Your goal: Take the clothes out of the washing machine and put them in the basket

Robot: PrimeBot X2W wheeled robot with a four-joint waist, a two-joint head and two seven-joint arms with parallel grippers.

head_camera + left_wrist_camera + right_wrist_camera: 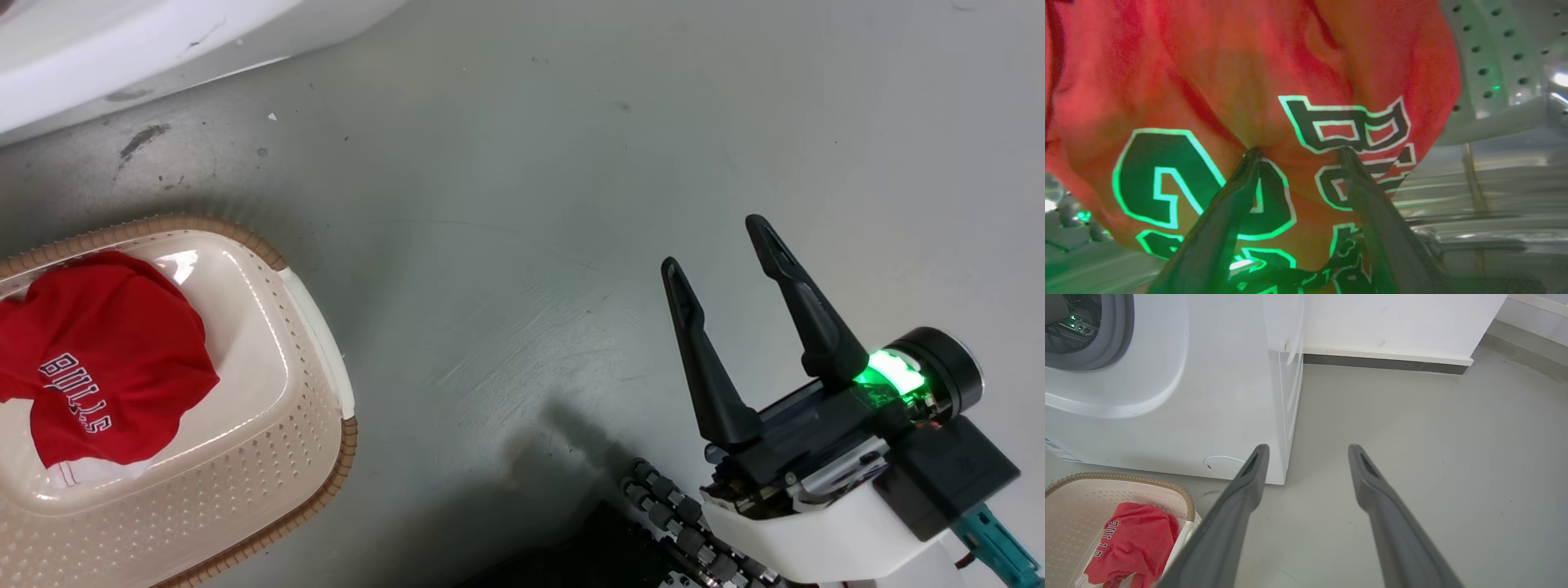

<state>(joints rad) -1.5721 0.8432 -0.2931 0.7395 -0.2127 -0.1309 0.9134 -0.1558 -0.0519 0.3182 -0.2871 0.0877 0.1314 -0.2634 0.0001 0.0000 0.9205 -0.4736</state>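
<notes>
Pickup seems in hand: left gripper, fingers spread, presses its tips into a red jersey inside the washing machine, clamping nothing yet. Right gripper hangs open and empty before the washing machine; the basket there holds a second jersey. Next probably calls for pinching cloth, then withdrawing

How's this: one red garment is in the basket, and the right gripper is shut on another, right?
Not quite. One red garment is in the basket, but the right gripper is open and holds nothing, over the floor; the head view shows it.
</notes>
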